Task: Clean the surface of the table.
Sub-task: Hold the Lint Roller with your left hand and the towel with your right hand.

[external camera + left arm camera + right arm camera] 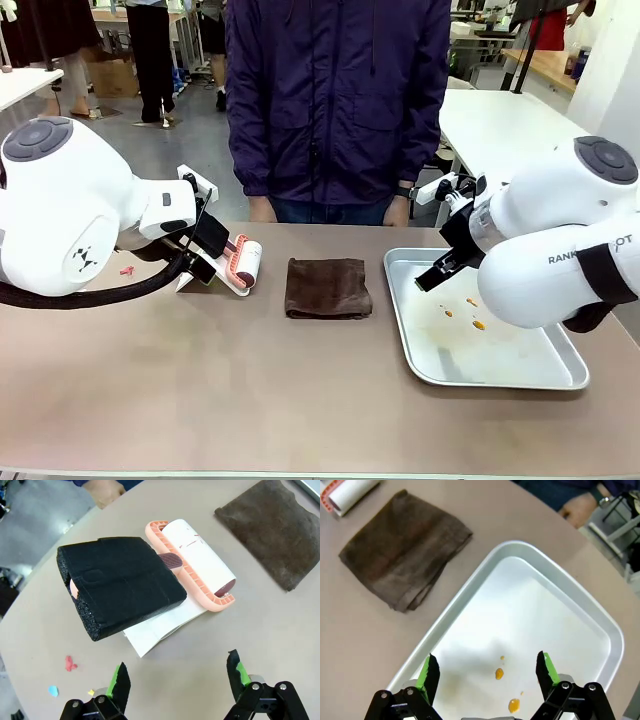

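Left tool point(177, 667) and right tool point(486, 662) hang jaws apart — I see the worktop point(200, 380) beneath stretching lengthwise from one to the other.

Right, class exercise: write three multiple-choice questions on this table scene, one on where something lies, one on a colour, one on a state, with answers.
1. The brown cloth lies: A. between the lint roller and the tray; B. over a chair; C. on the floor.
2. The spots in the tray are: A. green; B. orange; C. blue.
3. The left tool is: A. shut on the lint roller; B. shut on the cloth; C. open, holding nothing.
Answers: 1 A, flat on the table between them; 2 B, orange drops on bare metal; 3 C, it gapes above the table, nothing inside.
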Available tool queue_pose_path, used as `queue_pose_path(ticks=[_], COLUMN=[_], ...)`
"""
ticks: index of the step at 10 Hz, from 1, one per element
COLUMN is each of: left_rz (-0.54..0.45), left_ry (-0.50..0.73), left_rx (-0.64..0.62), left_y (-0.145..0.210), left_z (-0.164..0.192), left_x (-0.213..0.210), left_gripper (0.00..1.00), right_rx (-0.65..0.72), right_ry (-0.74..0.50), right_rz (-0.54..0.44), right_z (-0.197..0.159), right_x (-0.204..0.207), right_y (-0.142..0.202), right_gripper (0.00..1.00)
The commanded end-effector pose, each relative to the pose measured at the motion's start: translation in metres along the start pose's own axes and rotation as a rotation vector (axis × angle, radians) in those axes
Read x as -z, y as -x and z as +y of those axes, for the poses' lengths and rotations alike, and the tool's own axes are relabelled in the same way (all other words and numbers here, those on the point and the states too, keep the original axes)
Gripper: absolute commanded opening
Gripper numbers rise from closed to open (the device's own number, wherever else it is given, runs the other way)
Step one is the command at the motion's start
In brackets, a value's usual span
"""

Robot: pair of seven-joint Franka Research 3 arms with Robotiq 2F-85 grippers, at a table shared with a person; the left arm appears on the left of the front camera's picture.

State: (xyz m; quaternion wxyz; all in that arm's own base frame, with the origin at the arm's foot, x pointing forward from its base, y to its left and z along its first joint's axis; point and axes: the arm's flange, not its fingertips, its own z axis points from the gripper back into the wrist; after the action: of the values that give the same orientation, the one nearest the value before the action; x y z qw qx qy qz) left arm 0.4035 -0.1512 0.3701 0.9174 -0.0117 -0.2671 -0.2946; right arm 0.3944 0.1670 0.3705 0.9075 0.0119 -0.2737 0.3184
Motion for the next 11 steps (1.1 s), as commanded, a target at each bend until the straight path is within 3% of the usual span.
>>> queue_pose_path(ticks=[1, 6, 8, 9, 11], left_rz=[0.0, 0.0, 0.041, 0.134, 0.237], left_ry=[0.0, 0.0, 0.016, 0.004, 0.088], left_rx=[0.001, 0.001, 0.014, -0.05, -0.167], left_y=[0.0, 0.0, 0.007, 0.01, 0.015], left_z=[0.0, 0.0, 0.005, 0.011, 0.021], left_x=[0.0, 0.0, -0.004, -0.009, -0.021], left_gripper=[1.0, 1.0, 1.0, 1.0, 1.0], right_rx=[0.001, 0.0, 0.092, 0.161, 0.289], right_ry=[0.0, 0.0, 0.012, 0.046, -0.044], right_rz=[0.0, 0.0, 0.097, 0.161, 0.321], right_z=[0.0, 0.0, -0.001, -0.011, -0.024], right_x=[0.0, 0.0, -0.008, -0.014, -0.029], right_y=[0.0, 0.0, -0.003, -0.001, 0.004], right_gripper=[1.0, 1.0, 1.0, 1.0, 1.0])
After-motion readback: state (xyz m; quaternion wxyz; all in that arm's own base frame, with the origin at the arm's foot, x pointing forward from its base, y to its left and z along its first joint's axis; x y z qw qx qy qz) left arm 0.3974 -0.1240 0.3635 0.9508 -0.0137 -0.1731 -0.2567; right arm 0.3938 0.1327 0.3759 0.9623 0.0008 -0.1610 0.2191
